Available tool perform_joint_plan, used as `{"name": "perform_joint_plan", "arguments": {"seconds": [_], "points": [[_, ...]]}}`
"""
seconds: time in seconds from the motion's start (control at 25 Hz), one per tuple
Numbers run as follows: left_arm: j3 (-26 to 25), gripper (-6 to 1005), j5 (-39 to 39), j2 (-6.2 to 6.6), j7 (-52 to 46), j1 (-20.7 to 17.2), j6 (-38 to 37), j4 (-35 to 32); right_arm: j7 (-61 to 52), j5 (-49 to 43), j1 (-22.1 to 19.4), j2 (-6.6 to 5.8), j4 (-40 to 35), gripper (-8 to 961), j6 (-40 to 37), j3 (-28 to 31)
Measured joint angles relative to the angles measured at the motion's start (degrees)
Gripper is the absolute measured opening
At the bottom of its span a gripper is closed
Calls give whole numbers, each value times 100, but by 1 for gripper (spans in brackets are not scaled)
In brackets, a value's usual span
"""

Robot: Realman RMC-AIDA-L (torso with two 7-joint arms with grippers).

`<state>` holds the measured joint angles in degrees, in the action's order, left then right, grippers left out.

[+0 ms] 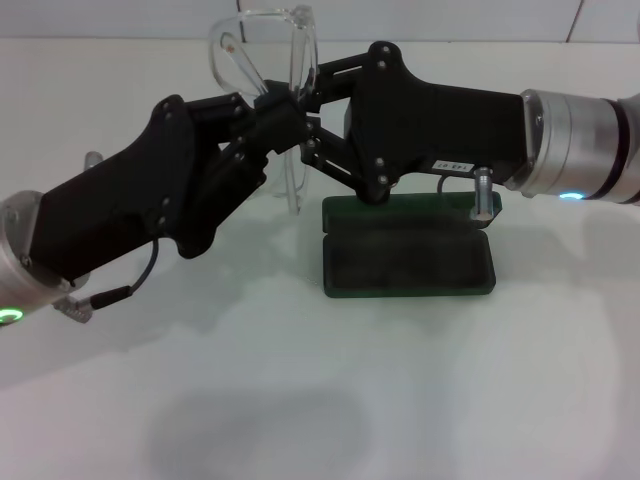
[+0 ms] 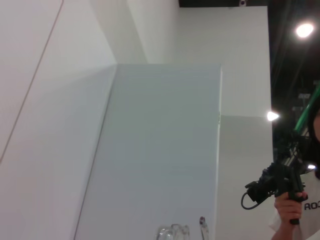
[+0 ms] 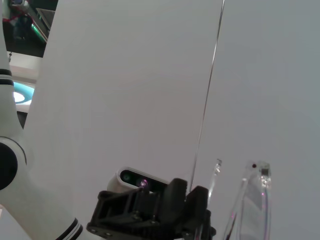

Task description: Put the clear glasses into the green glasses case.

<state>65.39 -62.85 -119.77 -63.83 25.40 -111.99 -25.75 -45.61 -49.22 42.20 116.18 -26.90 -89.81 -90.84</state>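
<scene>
Head view: both arms meet above the white table [image 1: 320, 400], left of centre. Left gripper [image 1: 268, 112] comes in from the lower left, right gripper [image 1: 305, 120] from the right; their fingertips converge on the clear glasses [image 1: 262, 45], which are held up in the air, lenses uppermost, one temple arm hanging down between the two grippers. Both grippers look clenched on the clear glasses, fingers touching the frame. Green glasses case [image 1: 408, 258] lies open on the table below and to the right of the glasses, under the right gripper's body, dark lining facing up, lid part behind toward the wall. Glasses are well apart from the case, not in it.

Left wrist view: mostly white wall panels. A bit of the clear glasses [image 2: 173, 232] shows at the picture's edge. A person holding a camera rig [image 2: 272, 185] stands off to the side. Own fingers not seen.

Right wrist view: white wall, a seam running through it. The left gripper [image 3: 186, 212] shows close, black linkage, with the clear glasses [image 3: 252, 200] just beside it, a temple arm and lens edge visible. White robot body [image 3: 20, 190] at the side.
</scene>
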Motion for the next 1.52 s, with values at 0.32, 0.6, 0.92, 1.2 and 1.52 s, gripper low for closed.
{"name": "perform_joint_plan", "arguments": {"seconds": [0.32, 0.6, 0.92, 1.2, 1.52], "points": [[0, 147, 10, -3, 2, 19, 93, 0, 58, 24, 7, 0, 1, 114, 8, -4], [1, 149, 36, -2, 2, 47, 181, 0, 79, 6, 18, 0, 0, 114, 16, -7], [5, 150, 42, -2, 2, 81, 258, 0, 140, 17, 24, 0, 0, 114, 84, -74], [5, 152, 51, -1, 2, 80, 295, 0, 152, 24, 36, 0, -27, 114, 162, -75], [17, 153, 53, 16, 2, 88, 290, 0, 241, 47, 28, 0, -35, 115, 179, -27]]}}
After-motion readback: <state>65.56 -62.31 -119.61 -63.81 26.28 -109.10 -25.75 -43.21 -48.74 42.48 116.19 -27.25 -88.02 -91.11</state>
